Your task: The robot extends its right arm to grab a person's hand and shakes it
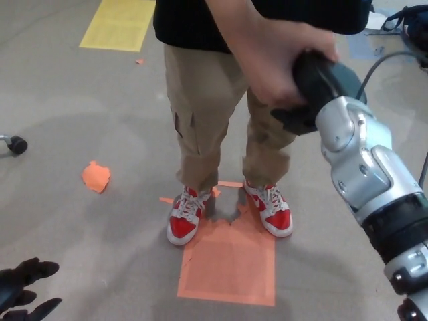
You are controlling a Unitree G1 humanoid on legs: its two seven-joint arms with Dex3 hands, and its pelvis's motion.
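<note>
A person in a black top, tan trousers and red shoes stands in front of me. The person's hand (271, 63) is wrapped around my right hand (314, 90), which is black and reaches up from my silver forearm (364, 170) at the right. My right hand's fingers are closed in that clasp, mostly hidden under the person's fingers. My left hand (23, 291) hangs at the bottom left corner, fingers spread, holding nothing.
The person's red shoes (187, 217) stand at the edge of an orange floor patch (231, 264). A small orange scrap (95, 176) lies at the left, a chair castor (15, 144) at the left edge, a yellow mat (120, 25) at the top.
</note>
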